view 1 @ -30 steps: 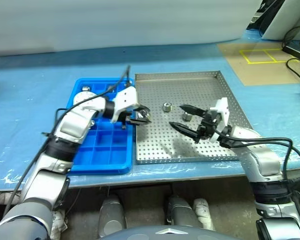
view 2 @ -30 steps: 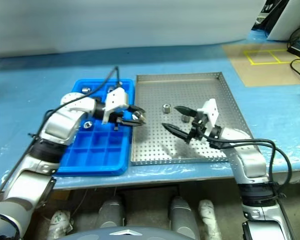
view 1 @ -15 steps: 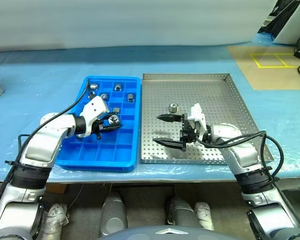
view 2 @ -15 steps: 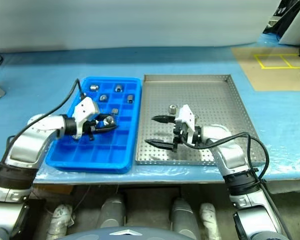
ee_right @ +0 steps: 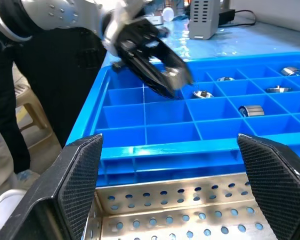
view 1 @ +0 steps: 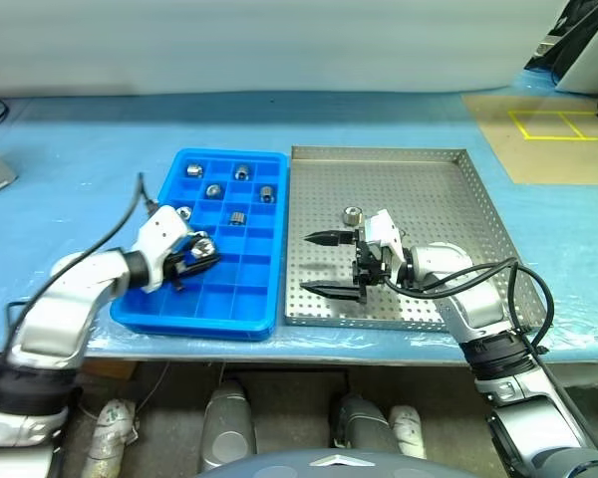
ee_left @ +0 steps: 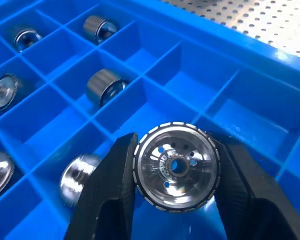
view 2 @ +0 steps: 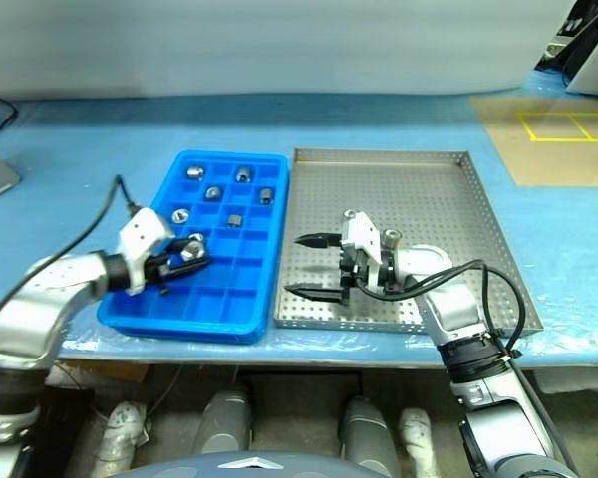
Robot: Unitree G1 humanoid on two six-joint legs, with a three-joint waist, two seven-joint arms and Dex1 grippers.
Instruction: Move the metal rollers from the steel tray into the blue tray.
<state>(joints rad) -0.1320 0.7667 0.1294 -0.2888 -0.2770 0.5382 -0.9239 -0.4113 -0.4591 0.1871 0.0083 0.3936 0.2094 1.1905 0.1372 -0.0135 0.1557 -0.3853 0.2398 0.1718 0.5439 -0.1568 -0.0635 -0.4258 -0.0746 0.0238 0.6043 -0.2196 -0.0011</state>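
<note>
My left tool (view 1: 197,251) is clamped on one metal roller (ee_left: 176,167), a fingertip (ee_left: 112,192) pressed to each side of its rim, so I see the roller end-on with its centre hole facing the wrist camera. From the head views the tool hangs over the near left part of the blue tray (view 1: 264,314), above the compartments and not down in one.

Rollers already in the blue tray, one to a compartment: two in the far row (view 1: 195,170) (view 1: 242,172), two in the next row (view 1: 214,190) (view 1: 266,193), one in the left column (view 1: 183,212), one lying on its side further in (view 1: 237,217) and one right beside my left tool's fingers. The near rows of compartments look unfilled.

My right tool (view 1: 329,265) stands spread to its widest, holding nothing. It points sideways toward the blue tray, low over the near left part of the steel tray (view 1: 458,159). In its wrist view both fingers frame the perforated floor, with the blue tray's wall beyond.

Two rollers are in the steel tray, one upright on the perforated floor just beyond the right tool, apart from the fingers, and one partly hidden behind the tool.

The two trays sit side by side, edges touching or nearly so, on the blue-covered bench (view 1: 80,139). Yellow tape marks (view 1: 558,123) lie on a brown patch at far right.
</note>
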